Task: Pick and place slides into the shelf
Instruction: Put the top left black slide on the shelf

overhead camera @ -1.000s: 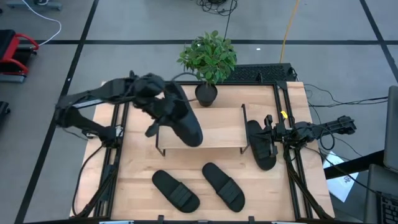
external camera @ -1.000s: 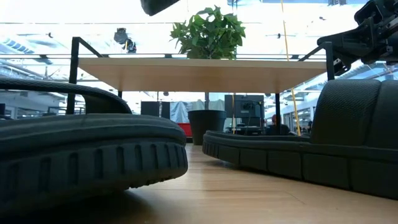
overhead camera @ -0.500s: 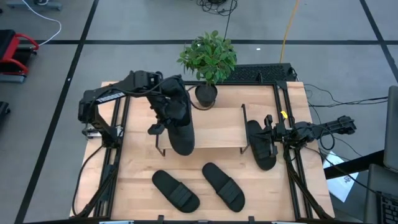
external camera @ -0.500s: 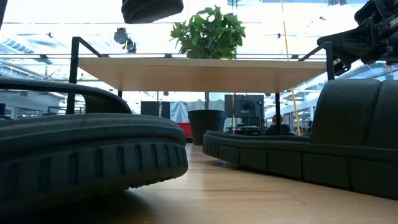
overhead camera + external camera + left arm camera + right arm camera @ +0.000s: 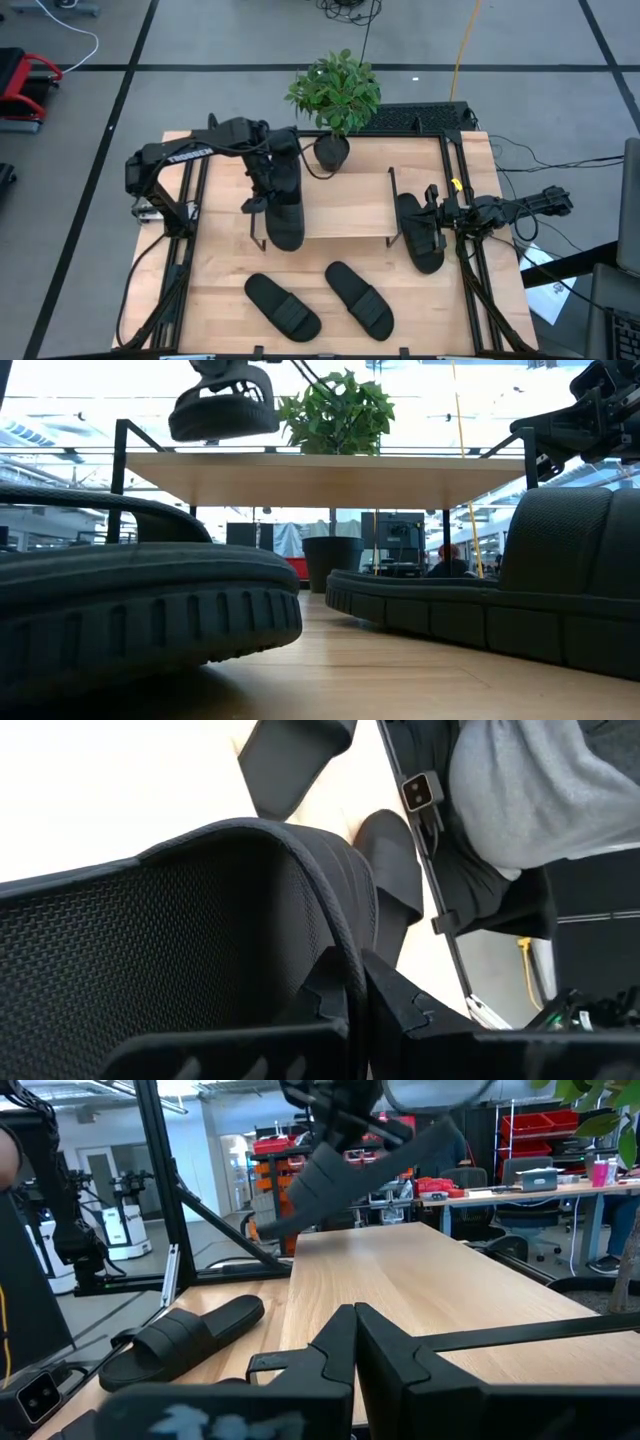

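Note:
My left gripper [image 5: 262,180] is shut on one black slide [image 5: 284,205], held over the left part of the shelf [image 5: 345,205], a low rack with a light wood top. In the low view the slide [image 5: 222,410] hangs just above the board [image 5: 330,465]. My right gripper [image 5: 436,212] is shut at the shelf's right end, beside a second slide [image 5: 420,232] that lies on the table against the shelf's side frame. Its wrist view shows nothing between the fingers [image 5: 355,1342]. Two more slides [image 5: 283,306] [image 5: 358,298] lie flat near the table's near edge. My left gripper pinches the edge of the slide's wide strap [image 5: 345,965] between its two fingers, one on the meshed inner side and one on the outer side. The fingers come from above and the table's left. The slide is lifted clear, lengthwise far to near and tilted, its near end past the shelf's near edge.
A potted plant [image 5: 335,95] stands at the far edge behind the shelf. Black rails [image 5: 190,240] run along the table's left and right sides. Bare wood [image 5: 340,255] lies between the shelf and the two near slides.
My left gripper has come down toward the shelf top with the slide and turned it. The slide pointed slantwise toward the near right and now lies nearly straight, far to near. In the low view it has dropped from the top edge to just above the board.

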Controlling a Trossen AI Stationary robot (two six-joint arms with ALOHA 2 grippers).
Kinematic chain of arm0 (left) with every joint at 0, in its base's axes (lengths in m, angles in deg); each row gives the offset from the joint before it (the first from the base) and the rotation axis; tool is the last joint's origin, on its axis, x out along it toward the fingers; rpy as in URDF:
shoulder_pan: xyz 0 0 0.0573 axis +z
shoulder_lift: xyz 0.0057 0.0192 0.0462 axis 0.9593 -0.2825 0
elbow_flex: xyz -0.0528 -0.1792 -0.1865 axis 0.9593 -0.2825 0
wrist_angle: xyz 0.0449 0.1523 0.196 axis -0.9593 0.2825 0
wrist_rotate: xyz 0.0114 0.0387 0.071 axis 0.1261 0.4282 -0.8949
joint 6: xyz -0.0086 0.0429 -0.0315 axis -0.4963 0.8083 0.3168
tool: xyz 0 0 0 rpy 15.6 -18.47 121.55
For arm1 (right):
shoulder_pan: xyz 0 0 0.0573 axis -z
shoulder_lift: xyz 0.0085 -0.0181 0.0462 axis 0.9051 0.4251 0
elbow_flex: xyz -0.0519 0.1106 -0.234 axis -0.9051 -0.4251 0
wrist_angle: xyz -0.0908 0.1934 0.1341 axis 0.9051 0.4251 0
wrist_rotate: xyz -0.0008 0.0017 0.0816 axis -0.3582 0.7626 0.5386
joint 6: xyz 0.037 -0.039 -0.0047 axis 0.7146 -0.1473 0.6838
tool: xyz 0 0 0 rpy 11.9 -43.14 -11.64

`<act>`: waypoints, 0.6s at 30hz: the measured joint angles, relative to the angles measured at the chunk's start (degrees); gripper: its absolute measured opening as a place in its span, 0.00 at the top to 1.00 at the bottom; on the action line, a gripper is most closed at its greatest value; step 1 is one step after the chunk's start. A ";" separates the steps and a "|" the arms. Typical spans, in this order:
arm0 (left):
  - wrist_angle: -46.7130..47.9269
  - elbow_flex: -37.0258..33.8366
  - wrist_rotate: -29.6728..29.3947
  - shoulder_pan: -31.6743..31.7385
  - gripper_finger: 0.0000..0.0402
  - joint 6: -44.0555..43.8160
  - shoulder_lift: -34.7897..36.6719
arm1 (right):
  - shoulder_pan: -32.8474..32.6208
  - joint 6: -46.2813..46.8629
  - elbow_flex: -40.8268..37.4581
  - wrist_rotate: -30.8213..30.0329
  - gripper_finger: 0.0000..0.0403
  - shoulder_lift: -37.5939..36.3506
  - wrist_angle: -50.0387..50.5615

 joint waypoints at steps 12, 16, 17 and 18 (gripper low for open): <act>-3.84 -5.76 -1.14 0.36 1.00 -1.18 0.11 | -0.01 0.20 0.01 0.00 1.00 0.01 0.00; -4.61 -6.70 -4.63 0.36 0.99 -2.57 0.11 | -0.01 0.35 0.01 0.02 1.00 0.02 -0.01; -4.74 -6.76 -5.69 0.36 0.99 -2.64 0.11 | 0.00 0.38 0.01 0.02 1.00 0.01 0.00; -4.78 -6.76 -6.67 0.36 0.98 -2.68 0.11 | -0.01 0.39 0.02 0.02 1.00 0.02 0.00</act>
